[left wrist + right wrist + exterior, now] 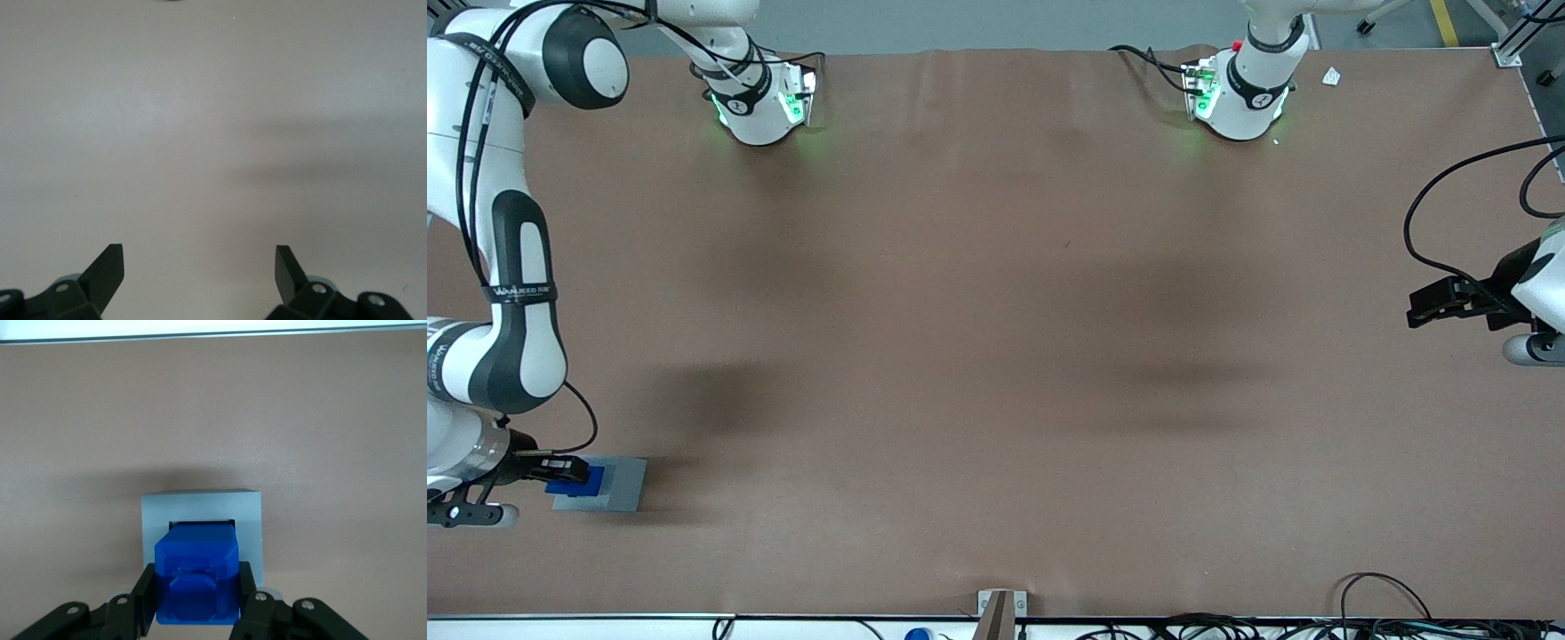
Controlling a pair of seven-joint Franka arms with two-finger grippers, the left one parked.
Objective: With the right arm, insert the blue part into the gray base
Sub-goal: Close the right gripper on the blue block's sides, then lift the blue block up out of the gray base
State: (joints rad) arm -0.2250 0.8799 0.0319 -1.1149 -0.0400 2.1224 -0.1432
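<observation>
Grasping the blue part [197, 577] between its fingers [145, 597], the gripper [197, 600] hangs directly above the gray base [200, 503] on the worktop [213, 407].

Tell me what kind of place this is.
Probably a robotics lab test bench: a brown-covered table with arm bases bolted on and cables along its edge. The gripper, over the gray base, is shut on the blue part.
</observation>
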